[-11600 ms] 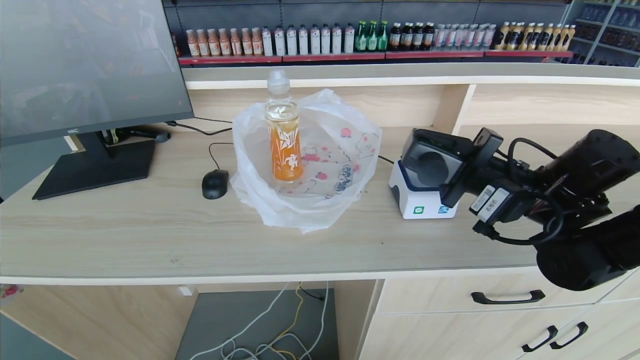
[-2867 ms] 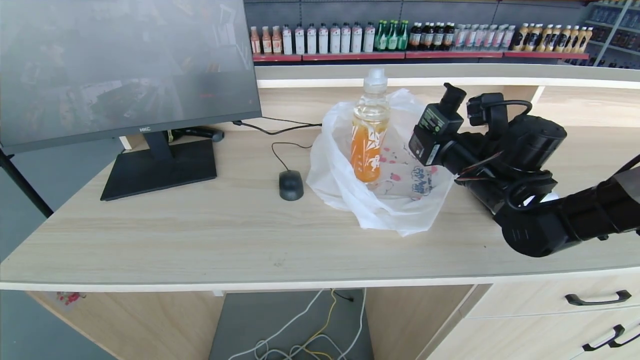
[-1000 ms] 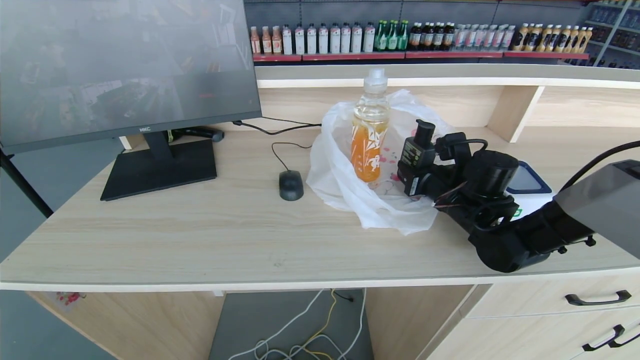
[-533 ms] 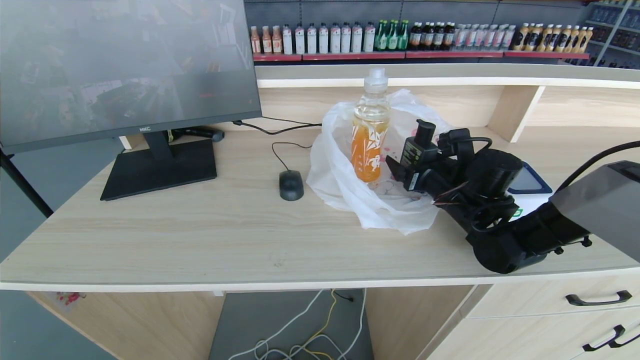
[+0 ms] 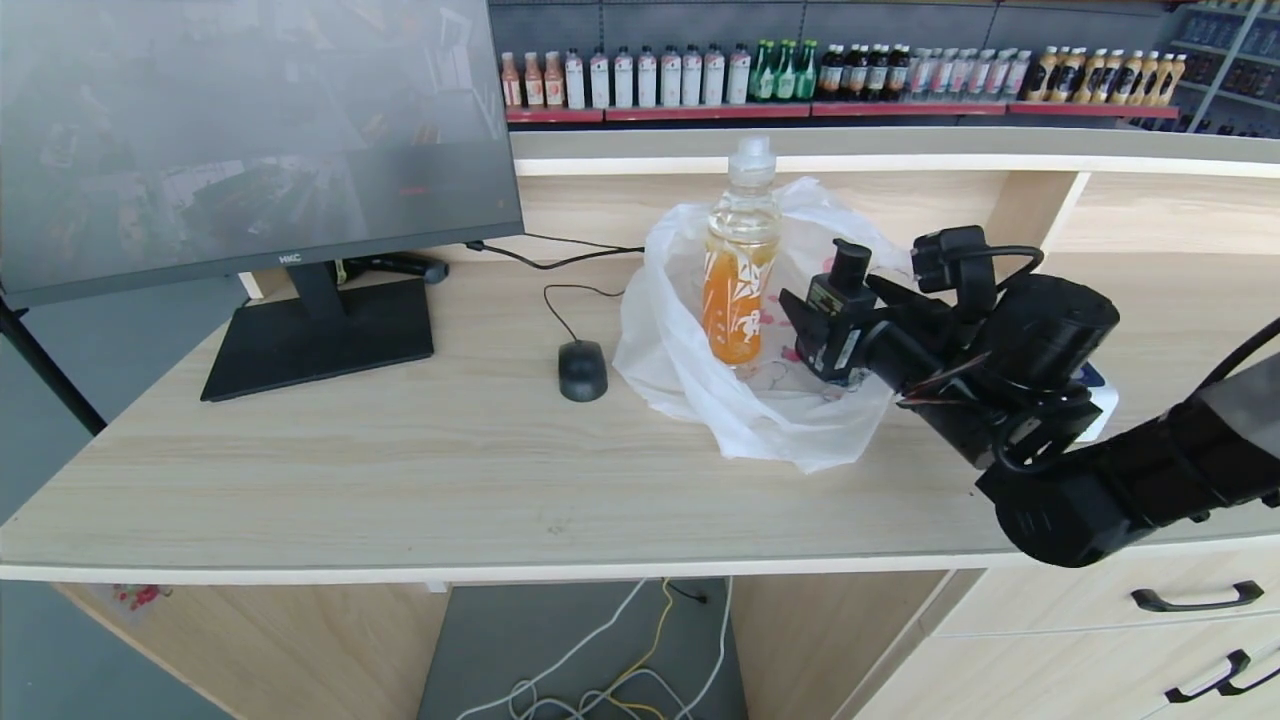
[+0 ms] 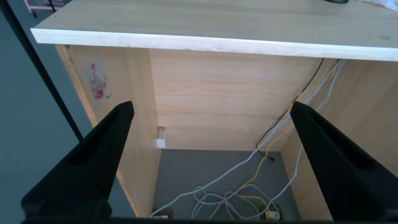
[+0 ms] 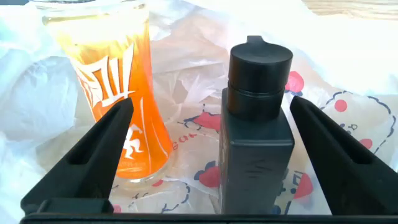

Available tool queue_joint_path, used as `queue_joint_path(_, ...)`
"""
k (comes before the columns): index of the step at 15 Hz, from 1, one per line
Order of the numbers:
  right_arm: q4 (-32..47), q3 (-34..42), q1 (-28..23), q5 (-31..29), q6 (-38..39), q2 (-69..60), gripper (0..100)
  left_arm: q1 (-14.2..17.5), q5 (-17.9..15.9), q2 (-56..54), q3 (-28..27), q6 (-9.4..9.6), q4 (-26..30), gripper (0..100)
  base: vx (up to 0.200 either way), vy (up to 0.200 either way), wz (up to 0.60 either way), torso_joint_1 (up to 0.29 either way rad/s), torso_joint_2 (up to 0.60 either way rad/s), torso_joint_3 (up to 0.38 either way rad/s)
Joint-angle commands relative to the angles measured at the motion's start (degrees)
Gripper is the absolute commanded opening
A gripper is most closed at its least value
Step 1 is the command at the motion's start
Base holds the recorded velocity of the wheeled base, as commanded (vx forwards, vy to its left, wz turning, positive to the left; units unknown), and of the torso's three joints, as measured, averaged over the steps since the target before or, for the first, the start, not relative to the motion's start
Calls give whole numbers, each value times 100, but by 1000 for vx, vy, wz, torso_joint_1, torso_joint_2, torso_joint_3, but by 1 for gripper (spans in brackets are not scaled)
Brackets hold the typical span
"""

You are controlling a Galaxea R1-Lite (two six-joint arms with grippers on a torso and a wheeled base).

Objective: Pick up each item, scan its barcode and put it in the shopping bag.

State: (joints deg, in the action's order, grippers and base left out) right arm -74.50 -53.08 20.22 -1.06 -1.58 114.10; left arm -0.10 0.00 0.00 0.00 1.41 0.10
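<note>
Black bottle (image 7: 256,124) is noted upright in the shopping bag (image 5: 680,385), just beside the orange drink bottle (image 5: 738,270), long axis vertical. Right gripper (image 7: 211,102) is set around it, fingers spread wide, with neither seen touching its sides, so it is judged to stand free. The bottle lies straight ahead between the fingers — a straight pull-back is called for. Left gripper (image 6: 211,109), also wide, is held just off the counter's front edge — well apart.
</note>
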Motion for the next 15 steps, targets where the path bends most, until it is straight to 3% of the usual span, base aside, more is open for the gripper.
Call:
queue_joint_path(1, -127, 650, 87, 1, 71, -732, 100, 1, 0, 0, 0, -1, -1, 100, 0, 0, 0, 0, 0, 0)
queue_joint_path(3, -329, 1537, 430, -17, 167, -1734, 100, 1, 0, 0, 0, -1, -1, 100, 0, 0, 0, 0, 0, 0)
queue_joint_path(8, -329, 3515, 439, -17, 352, -4098, 100, 1, 0, 0, 0, -1, -1, 100, 0, 0, 0, 0, 0, 0)
queue_joint_path(11, -214, 4183, 439, -8, 369, -5320, 100, 1, -9, 0, 0, -1, -1, 100, 0, 0, 0, 0, 0, 0)
queue_joint_path(13, 462, 4534, 439, -8, 413, -6541, 100, 1, -9, 0, 0, -1, -1, 100, 0, 0, 0, 0, 0, 0)
queue_joint_path(15, 1684, 4754, 447, 1, 413, -7614, 100, 1, 0, 0, 0, -1, -1, 100, 0, 0, 0, 0, 0, 0)
